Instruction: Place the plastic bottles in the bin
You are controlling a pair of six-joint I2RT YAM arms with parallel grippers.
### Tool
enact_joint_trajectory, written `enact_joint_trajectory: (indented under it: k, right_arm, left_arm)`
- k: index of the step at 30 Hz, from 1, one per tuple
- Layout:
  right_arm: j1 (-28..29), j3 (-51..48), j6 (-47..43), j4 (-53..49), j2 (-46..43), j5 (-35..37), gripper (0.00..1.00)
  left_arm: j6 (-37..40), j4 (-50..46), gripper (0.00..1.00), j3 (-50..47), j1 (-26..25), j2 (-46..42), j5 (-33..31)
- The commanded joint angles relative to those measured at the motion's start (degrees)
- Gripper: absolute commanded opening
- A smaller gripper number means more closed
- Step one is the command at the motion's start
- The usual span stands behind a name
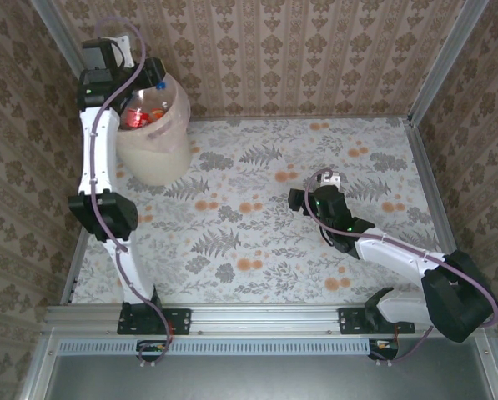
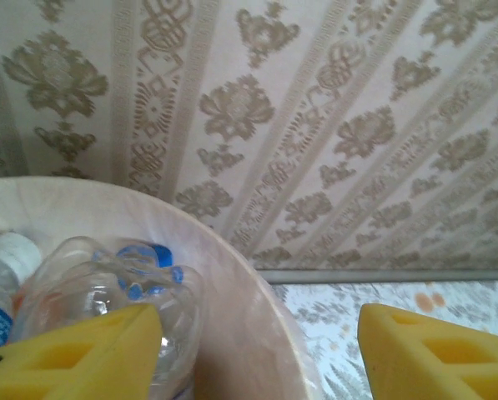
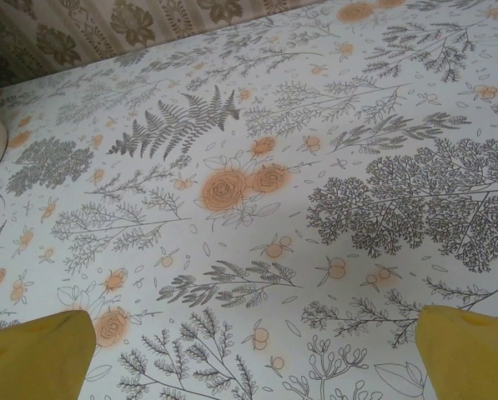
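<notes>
the left gripper (image 2: 257, 323) sits closest, its yellow foam pads (image 2: 73, 354) spread apart with nothing pinched between them, hanging just over the rim of the bin (image 2: 232, 279). just behind the left pad a clear plastic bottle (image 2: 107, 275) with a blue cap lies inside the bin, beside a white-capped bottle (image 2: 7, 250) with a blue label.

from above, the bin stands at the far left corner of the floral tablecloth (image 1: 257, 208), against the wallpapered wall, with red-labelled bottles (image 1: 140, 115) heaped inside it. every bottle i can make out is already in the bin, so the task looks finished or nearly so; what is left, as i judge it, is little more than pulling the left arm clear.

the right gripper (image 3: 257, 333) hovers over bare cloth near the table's middle right, pads wide apart and holding nothing.

the bin is cream, round and smooth-walled, much bigger than the bottles. the bottles look thin, clear and light.
</notes>
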Motion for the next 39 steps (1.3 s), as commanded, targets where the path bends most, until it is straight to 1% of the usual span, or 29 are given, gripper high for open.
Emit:
enact_joint_trajectory:
  k: [1, 8, 12, 15, 18, 21, 24, 26, 28, 31, 35, 38, 39]
  right_arm:
    - [-0.3, 1.3, 0.5, -1.8, -0.3, 0.8, 1.00]
    - [-0.3, 1.1, 0.4, -2.0, -0.4, 1.0, 1.00]
    - [-0.3, 1.3, 0.3, -1.9, 0.0, 1.0, 1.00]
    - [-0.3, 1.4, 0.2, -1.7, 0.3, 0.9, 1.00]
    - [-0.3, 1.3, 0.4, -1.7, 0.2, 0.9, 1.00]
    - [-0.4, 1.0, 0.5, -1.4, -0.1, 1.2, 1.00]
    - [-0.4, 0.8, 0.4, -0.9, -0.3, 1.5, 1.00]
    - [-0.5, 0.6, 0.4, -0.4, -0.3, 1.6, 1.00]
    - [-0.6, 0.3, 0.4, 0.2, -0.7, 2.1, 1.00]
    - [-0.9, -0.8, 0.0, 1.4, -2.1, 3.2, 1.00]
    - [-2.4, -2.7, -1.5, 2.4, -5.4, 4.9, 1.00]
    - [-4.8, -4.8, -2.8, 2.6, -9.0, 6.5, 1.00]
    - [-5.8, -5.6, -3.1, 2.8, -10.4, 6.9, 1.00]
  left_arm:
    - [-1.6, -6.2, 0.62, -1.0, 0.9, 5.2, -5.4]
    - [-1.4, -6.5, 0.61, -4.3, 1.2, 6.0, -7.7]
    - [-1.4, -6.7, 0.62, -3.7, 1.5, 5.3, -6.8]
    - [-1.7, -6.5, 0.65, -2.8, 1.5, 3.5, -4.0]
    - [-2.5, -5.4, 0.70, -3.2, 1.5, 0.1, 0.6]
    - [-3.1, -2.7, 0.75, -5.3, 1.3, -5.4, 4.6]
    - [-3.2, 0.5, 0.82, -9.5, 1.5, -12.6, 5.2]
    - [-3.1, 3.3, 0.87, -14.6, 1.5, -18.5, 4.5]
    - [-2.7, 6.3, 0.91, -21.3, 1.6, -24.8, 2.5]
    - [-2.3, 10.3, 0.99, -32.9, 1.8, -35.5, -5.2]
    - [-4.2, 13.1, 1.00, -47.3, 2.5, -48.7, -18.5]
    - [-7.8, 14.4, 1.00, -56.8, 2.8, -57.0, -27.2]
    - [-8.9, 15.1, 1.00, -59.6, 2.8, -59.4, -29.0]
